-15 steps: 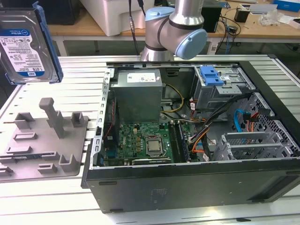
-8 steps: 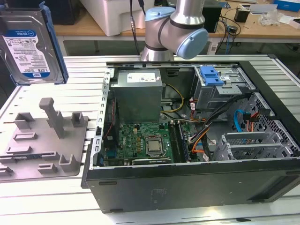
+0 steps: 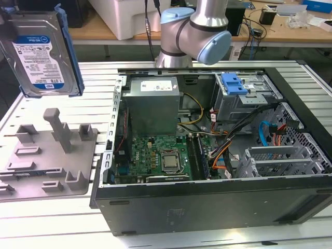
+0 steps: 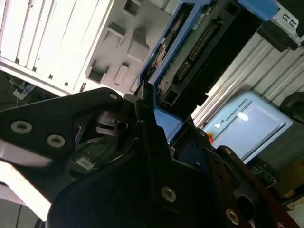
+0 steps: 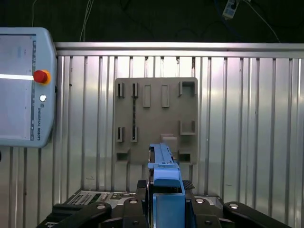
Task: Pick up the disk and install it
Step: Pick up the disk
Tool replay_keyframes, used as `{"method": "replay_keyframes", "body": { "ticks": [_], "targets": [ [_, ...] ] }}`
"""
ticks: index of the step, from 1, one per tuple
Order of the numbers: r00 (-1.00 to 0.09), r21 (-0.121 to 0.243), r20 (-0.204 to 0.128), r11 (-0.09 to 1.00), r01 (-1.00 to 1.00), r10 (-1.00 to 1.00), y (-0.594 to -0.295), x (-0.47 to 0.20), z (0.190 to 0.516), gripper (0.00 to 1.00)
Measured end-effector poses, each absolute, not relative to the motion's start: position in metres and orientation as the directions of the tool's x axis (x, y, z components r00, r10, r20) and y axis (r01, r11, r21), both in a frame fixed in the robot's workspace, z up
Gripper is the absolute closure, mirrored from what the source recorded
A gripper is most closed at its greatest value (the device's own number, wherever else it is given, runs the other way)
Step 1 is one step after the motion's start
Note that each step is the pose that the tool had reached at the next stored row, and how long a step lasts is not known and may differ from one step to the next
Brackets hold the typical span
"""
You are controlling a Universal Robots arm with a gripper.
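First wrist view: we see the gripper (image 5: 166, 189) clamped tight on the disk (image 5: 163, 159).
The arm (image 3: 194, 31) holds it upright above the grey fixture (image 3: 52, 155), at the exterior view's left.

Disk (image 3: 39, 49) up: silver metal with a dull sheen, glossy paper label on its face, smooth blue plastic carrier frame (image 5: 167, 190) along the edge. Fixture plate (image 5: 154, 126) reads matt grey, probably plastic. Table (image 5: 237, 118): ribbed bare aluminium, shiny. Computer case (image 3: 207, 207): matt black metal.
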State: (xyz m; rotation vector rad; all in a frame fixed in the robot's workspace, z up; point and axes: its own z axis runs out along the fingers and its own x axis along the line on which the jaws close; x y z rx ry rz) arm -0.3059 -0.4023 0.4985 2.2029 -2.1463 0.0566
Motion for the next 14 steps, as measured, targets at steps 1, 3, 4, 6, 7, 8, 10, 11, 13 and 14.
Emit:
{"method": "replay_keyframes", "body": {
  "ticks": [1, 3, 4, 6, 7, 8, 10, 11, 13, 14],
  "targets": [
    [0.027, 0.021, 0.072, -0.025, -0.999, -0.997, -0.404, -0.302, 0.499, 0.63],
    [0.027, 0.022, 0.072, -0.025, -0.999, -0.997, -0.409, -0.292, 0.499, 0.63],
    [0.027, 0.022, 0.072, -0.025, -0.999, -0.997, -0.412, -0.287, 0.499, 0.63],
    [0.027, 0.022, 0.072, -0.025, -0.999, -0.997, -0.416, -0.281, 0.500, 0.63],
    [0.027, 0.022, 0.072, -0.025, -0.999, -0.997, -0.419, -0.275, 0.500, 0.63],
    [0.027, 0.022, 0.072, -0.025, -0.999, -0.997, -0.422, -0.270, 0.500, 0.63],
    [0.027, 0.023, 0.072, -0.025, -0.999, -0.997, -0.426, -0.262, 0.501, 0.63],
    [0.027, 0.023, 0.072, -0.025, -0.999, -0.997, -0.427, -0.259, 0.501, 0.63],
    [0.027, 0.023, 0.072, -0.025, -0.999, -0.997, -0.432, -0.250, 0.501, 0.63],
    [0.027, 0.023, 0.072, -0.025, -0.999, -0.997, -0.434, -0.246, 0.501, 0.63]
  ]
}}
